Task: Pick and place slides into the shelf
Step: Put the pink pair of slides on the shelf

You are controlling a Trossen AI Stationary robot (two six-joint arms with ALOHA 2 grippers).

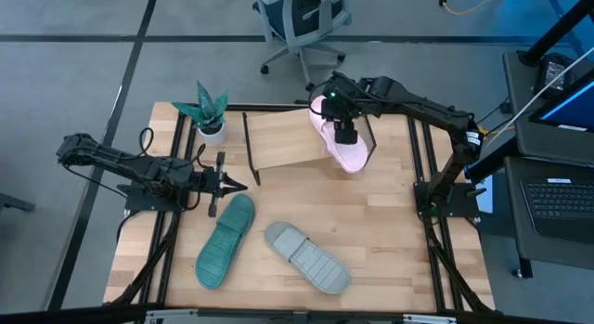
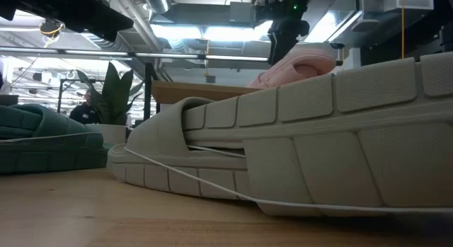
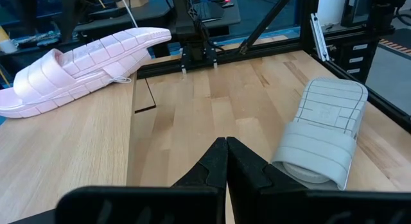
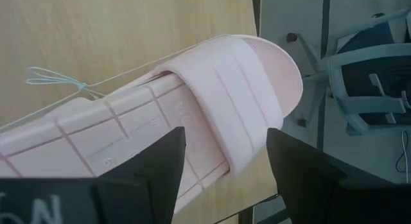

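The right claw (image 1: 344, 136), fingers spread, straddles the pale pink ribbed rubber slide (image 1: 346, 146) on the slanted wooden shelf (image 1: 283, 138), hiding its strap; the left claw (image 1: 229, 185) is clenched empty.

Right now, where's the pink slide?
In the high view the pink slide lies on the right end of the shelf, at the table's far side, with the right gripper directly over it, fingers open on either side.

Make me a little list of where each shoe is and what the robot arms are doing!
pink slide: on the right end of the shelf
right end effector: open, fingers on either side of the pink slide
teal slide: on the table, front left
grey slide: on the table, right of the teal one
left end effector: shut, empty, above the teal slide
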